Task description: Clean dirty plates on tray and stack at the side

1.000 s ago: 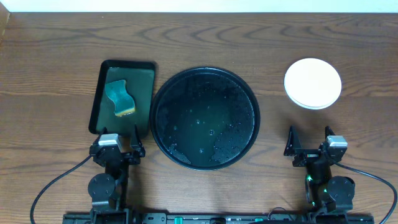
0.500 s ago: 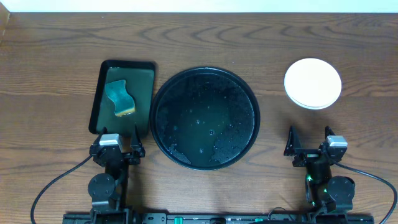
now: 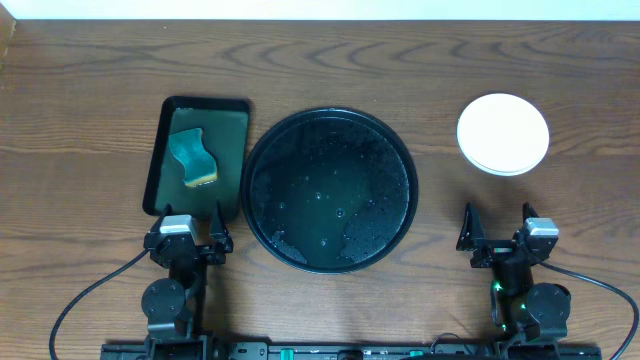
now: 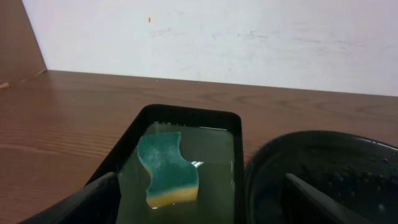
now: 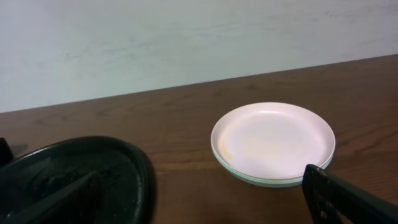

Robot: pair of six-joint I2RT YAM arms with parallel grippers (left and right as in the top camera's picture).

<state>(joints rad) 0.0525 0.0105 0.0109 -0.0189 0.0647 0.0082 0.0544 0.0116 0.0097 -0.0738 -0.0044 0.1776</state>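
arms (image 3: pixel 166 296): black | wrist caps (image 3: pixel 175 226): grey | fingers (image 3: pixel 467 227): black | cables (image 3: pixel 100 279): black

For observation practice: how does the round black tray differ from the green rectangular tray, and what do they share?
The round tray is black and wider; the rectangular tray is dark green and narrower. The round tray holds only droplets; the rectangular tray holds a sponge in liquid. Both have raised rims and lie on the table.

Dark wood-grain table (image 3: pixel 90 70); plain white wall (image 4: pixel 249 37) behind
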